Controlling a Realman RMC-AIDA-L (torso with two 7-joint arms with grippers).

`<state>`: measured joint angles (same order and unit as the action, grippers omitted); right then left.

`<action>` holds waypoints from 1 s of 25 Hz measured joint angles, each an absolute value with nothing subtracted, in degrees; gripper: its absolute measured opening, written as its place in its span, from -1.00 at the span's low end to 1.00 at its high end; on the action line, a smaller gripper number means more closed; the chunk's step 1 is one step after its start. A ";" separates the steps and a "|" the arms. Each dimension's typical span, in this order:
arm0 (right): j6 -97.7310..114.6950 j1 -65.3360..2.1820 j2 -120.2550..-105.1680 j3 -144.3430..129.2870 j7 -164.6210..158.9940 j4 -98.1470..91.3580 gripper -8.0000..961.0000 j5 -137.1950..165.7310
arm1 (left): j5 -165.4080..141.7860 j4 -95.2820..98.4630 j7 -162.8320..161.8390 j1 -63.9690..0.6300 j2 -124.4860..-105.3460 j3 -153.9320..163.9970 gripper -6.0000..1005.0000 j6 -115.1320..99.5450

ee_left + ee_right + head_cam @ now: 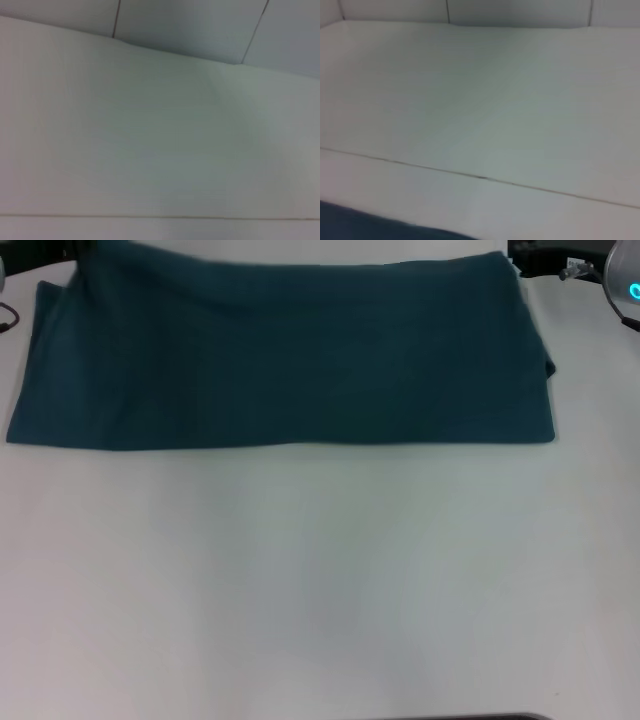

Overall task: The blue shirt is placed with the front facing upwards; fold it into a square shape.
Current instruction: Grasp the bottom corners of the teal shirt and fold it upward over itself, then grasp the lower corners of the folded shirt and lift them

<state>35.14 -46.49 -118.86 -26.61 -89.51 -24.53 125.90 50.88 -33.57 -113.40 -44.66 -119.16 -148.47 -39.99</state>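
The blue shirt (290, 355) lies folded into a wide flat band across the far part of the white table (320, 580). Its plain side faces up, with no lettering or collar showing. Layered edges show at its right end (540, 355), and its left end slants outward. A dark strip of the shirt (375, 226) fills one corner of the right wrist view. Part of my right arm (590, 270), dark with a cyan-lit ring, sits at the far right corner just beyond the shirt. My left gripper is partly in view at the shirt's far left corner, and the left wrist view holds only table surface and grey panels beyond its edge.
A thin dark cable (8, 318) lies at the far left edge beside the shirt. Seams cross the white table top (480, 177) in the wrist views. The table's near edge (500, 716) shows at the bottom of the head view.
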 joint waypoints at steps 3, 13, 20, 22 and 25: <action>31.68 -46.47 -119.33 -26.70 -87.73 -24.78 -0.82 124.78 | 50.88 -33.66 -113.98 -44.32 -119.87 -148.56 -0.58 -37.16; 36.52 -42.17 -119.11 -26.78 -81.01 -26.98 -0.03 114.46 | 53.52 -39.22 -114.47 -40.77 -121.70 -148.18 -0.21 -36.77; 52.63 -34.71 -119.30 -26.80 -80.73 -32.40 0.45 111.21 | 54.59 -47.28 -114.69 -35.37 -122.62 -148.12 0.36 -53.08; 56.50 -32.79 -119.29 -26.79 -80.90 -33.88 0.65 111.09 | 55.01 -49.59 -114.56 -33.92 -123.09 -148.11 0.53 -57.89; 63.23 -29.83 -119.09 -26.80 -81.78 -36.01 0.81 111.24 | 55.11 -52.29 -114.64 -32.05 -123.67 -148.10 0.79 -63.01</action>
